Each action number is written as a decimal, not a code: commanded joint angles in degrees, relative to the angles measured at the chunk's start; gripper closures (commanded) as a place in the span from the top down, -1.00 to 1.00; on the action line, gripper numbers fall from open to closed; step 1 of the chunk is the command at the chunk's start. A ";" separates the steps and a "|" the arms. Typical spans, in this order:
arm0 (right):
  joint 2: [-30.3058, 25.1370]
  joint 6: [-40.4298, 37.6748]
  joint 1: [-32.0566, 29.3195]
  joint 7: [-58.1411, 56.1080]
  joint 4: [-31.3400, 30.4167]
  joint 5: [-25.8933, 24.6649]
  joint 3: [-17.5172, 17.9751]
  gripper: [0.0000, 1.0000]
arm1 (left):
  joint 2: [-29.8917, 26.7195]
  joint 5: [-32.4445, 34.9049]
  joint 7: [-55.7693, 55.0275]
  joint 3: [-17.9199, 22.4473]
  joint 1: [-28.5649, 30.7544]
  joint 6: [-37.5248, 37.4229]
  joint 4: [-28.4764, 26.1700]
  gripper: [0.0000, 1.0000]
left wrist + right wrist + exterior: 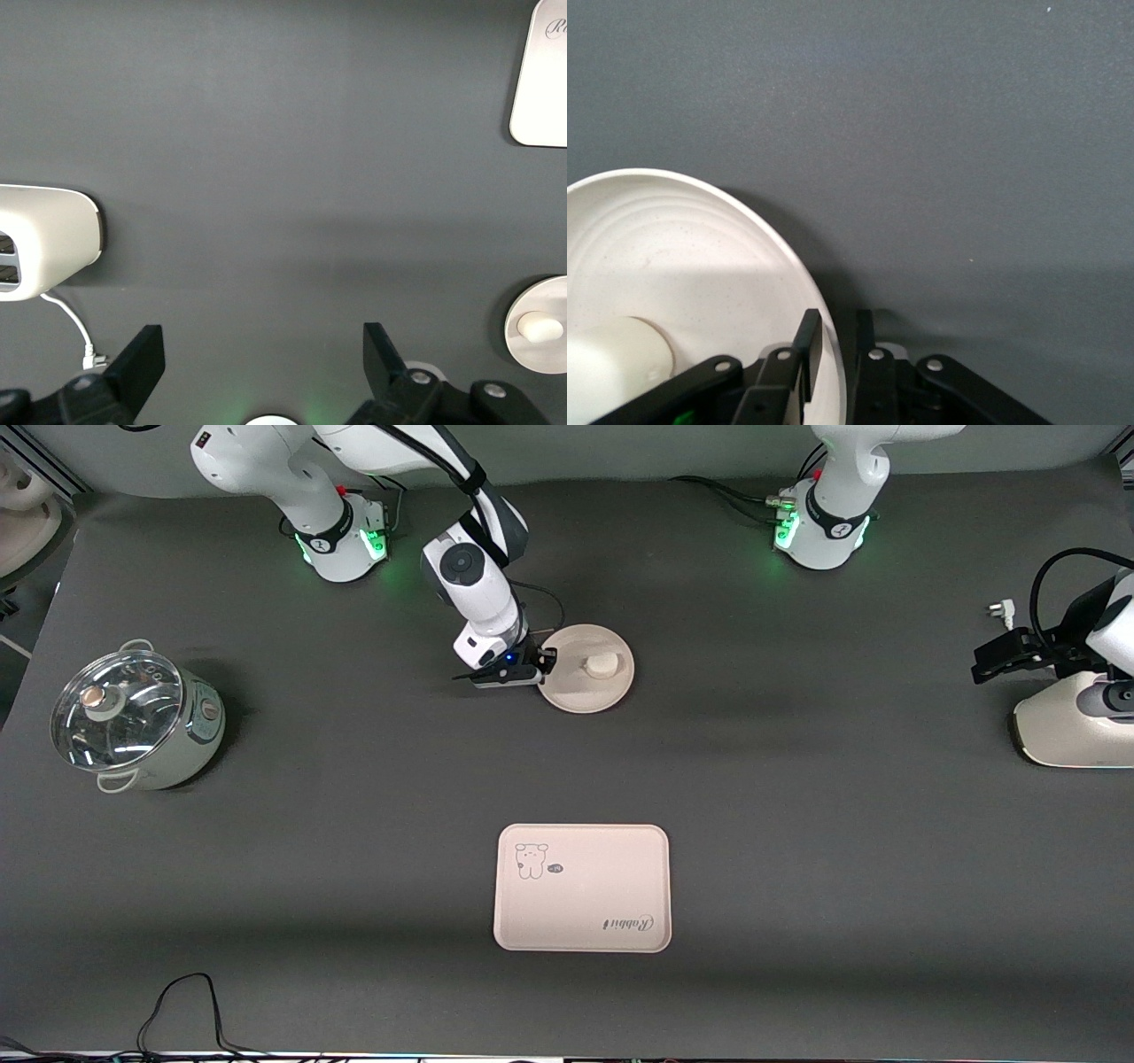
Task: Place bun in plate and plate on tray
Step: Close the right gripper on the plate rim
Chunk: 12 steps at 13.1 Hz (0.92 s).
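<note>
Nearest camera on dark bench [797,824]: tray [582,887] | mid: plate [589,691] holding bun [601,664], right end effector [542,669] closing on plate rim | pot [133,722] at right-arm end | left end effector [264,363] spread wide, empty, waiting.

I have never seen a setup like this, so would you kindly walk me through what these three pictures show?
Two robot arms work at a dark table. One picture looks down from a high camera facing them; the other two come from cameras on each arm's wrist.

The right end effector is closing its fingers over the rim of the round plate, which already carries the small white bun. The left end effector waits open over bare table beside a white appliance.

Nearer the front camera lies the rectangular tray. A lidded pot stands toward the right arm's end.
</note>
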 commanded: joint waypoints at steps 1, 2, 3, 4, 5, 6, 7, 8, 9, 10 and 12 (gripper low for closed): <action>0.15 0.08 0.78 0.11 0.52 1.84 -0.18 -0.79 | -1.66 0.25 0.98 0.18 0.04 0.98 -1.34 1.00; 0.15 0.08 0.78 0.11 0.52 1.84 -0.18 -0.82 | -1.57 0.25 0.98 0.19 -0.05 0.72 -1.25 1.00; 0.06 0.08 0.78 0.11 0.52 1.93 -0.18 -0.89 | -1.48 0.25 0.98 0.19 -0.05 0.63 -1.33 1.00; -0.03 0.00 0.78 0.03 0.52 1.93 -0.18 -0.95 | -1.31 -0.54 0.98 0.27 0.13 1.15 -1.42 1.00; -0.12 0.00 0.69 0.03 0.52 1.93 -0.18 -1.00 | -1.31 -1.07 1.07 0.45 0.30 1.77 -1.42 1.00; -0.29 0.00 0.69 -0.15 0.52 1.93 -0.18 -1.00 | -1.22 -1.42 1.07 0.45 0.65 2.47 -1.42 1.00; -0.99 -0.09 0.60 -0.58 0.43 1.93 -0.18 -1.00 | -1.22 -1.42 0.99 0.45 0.57 2.56 -1.34 1.00; -2.47 -0.35 0.43 -0.94 0.34 1.93 -0.27 -1.00 | -1.04 -1.51 0.98 0.45 0.57 2.65 -1.16 1.00; -4.06 -1.66 0.43 -1.03 0.34 1.93 -0.27 -1.00 | -1.04 -0.99 1.07 0.28 0.31 2.65 -0.90 1.00; -5.99 -3.94 0.25 -1.81 0.34 1.93 -0.27 -1.00 | -0.96 -0.98 0.99 0.27 0.13 2.56 -0.90 1.00; -10.81 -7.28 -0.10 -3.74 0.25 1.93 -0.27 -1.00 | -0.95 -0.81 0.98 0.10 -0.05 2.74 -0.72 1.00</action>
